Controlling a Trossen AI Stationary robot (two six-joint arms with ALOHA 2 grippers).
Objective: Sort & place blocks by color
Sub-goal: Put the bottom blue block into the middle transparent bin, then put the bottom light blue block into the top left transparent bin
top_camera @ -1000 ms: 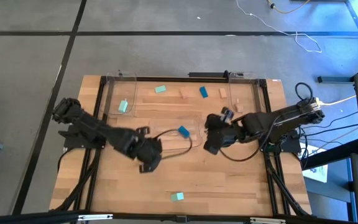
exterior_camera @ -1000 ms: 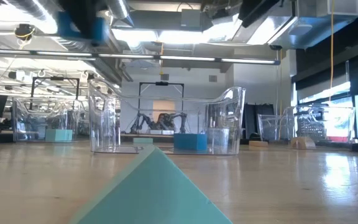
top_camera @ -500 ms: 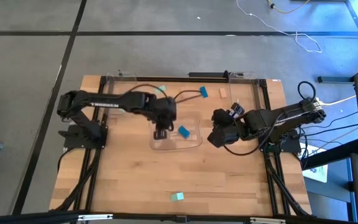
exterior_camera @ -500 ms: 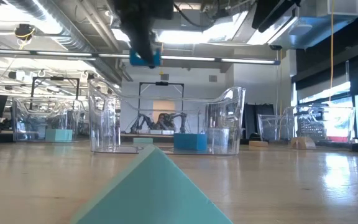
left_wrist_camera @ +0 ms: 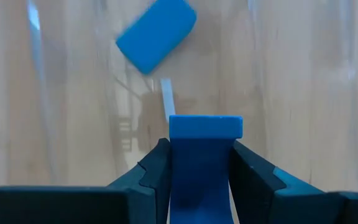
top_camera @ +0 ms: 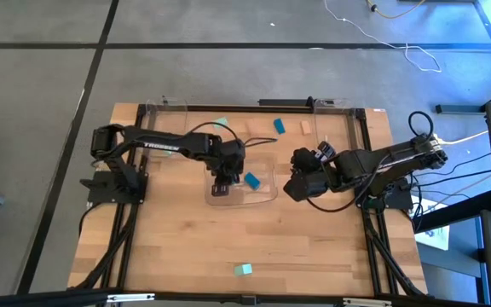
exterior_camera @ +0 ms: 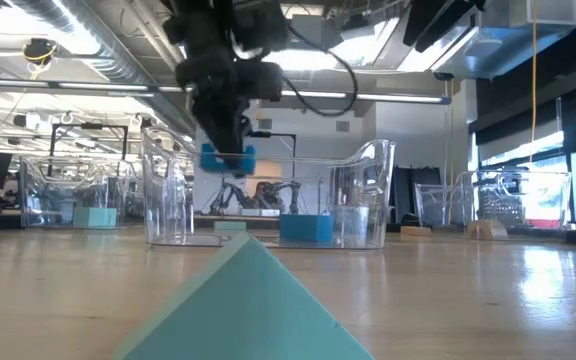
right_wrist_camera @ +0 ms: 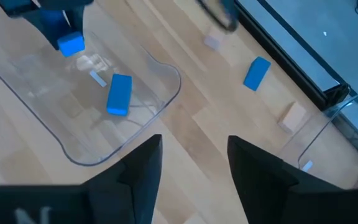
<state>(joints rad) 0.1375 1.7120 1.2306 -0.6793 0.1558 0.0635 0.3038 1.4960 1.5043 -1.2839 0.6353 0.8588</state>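
The left arm [top_camera: 164,146] carries white "TROSSEN" lettering (small, barely legible).

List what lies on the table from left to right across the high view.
Left gripper holding a blue block over the clear tray → blue block in the tray → blue block → tan block → right gripper.

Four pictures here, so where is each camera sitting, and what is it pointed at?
High: overhead, looking down on table, both arms.
Low: table height, past a mint block to the clear tray; left claw above.
Left wrist: behind left claw, gripping a blue block.
Right wrist: behind open right claw, facing tray.
Shared: the loose blue block in the tray.
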